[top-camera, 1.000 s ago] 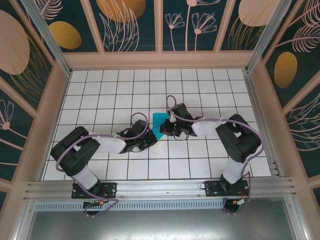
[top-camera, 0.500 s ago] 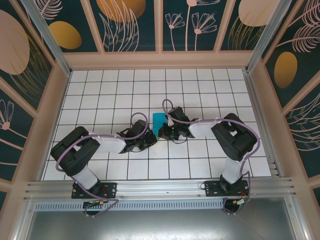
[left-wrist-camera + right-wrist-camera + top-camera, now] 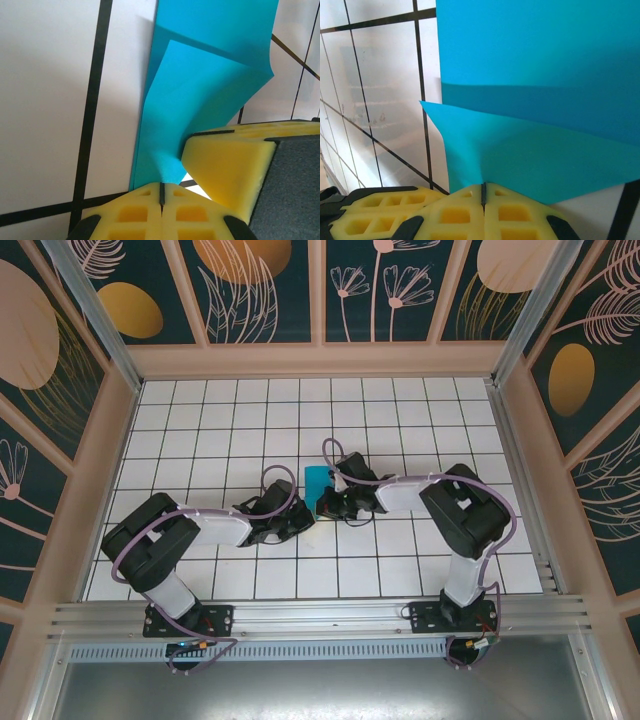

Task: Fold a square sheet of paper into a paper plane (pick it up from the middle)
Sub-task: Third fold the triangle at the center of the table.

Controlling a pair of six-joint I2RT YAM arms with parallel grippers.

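At the near edge, a ribbed aluminium rail [image 3: 320, 618] carries both arm bases. The arms reach in towards the middle of the white tiled counter [image 3: 200, 430] with its black grid lines.

The left hand [image 3: 161, 189] is clenched, its yellow pads meeting on a near corner of the thin, bright cyan-blue square sheet of paper [image 3: 318, 483]. The right hand [image 3: 483, 192] is likewise clenched on the sheet's near edge, just beside the left hand. The sheet lies mid-counter, partly folded, with one flap lifted off the layer beneath.

With both grips so close together on thin paper, any pull in opposite directions would likely tear it. A pad could also slip off and let the flap spring flat. A skewed pull would set the crease crooked, and the two hands might knock together.

As I judge it, each hand is the other's main obstacle. Beyond them the grid runs to a beige ledge, with dark teal floral wall panels [image 3: 260, 290] at the far side.
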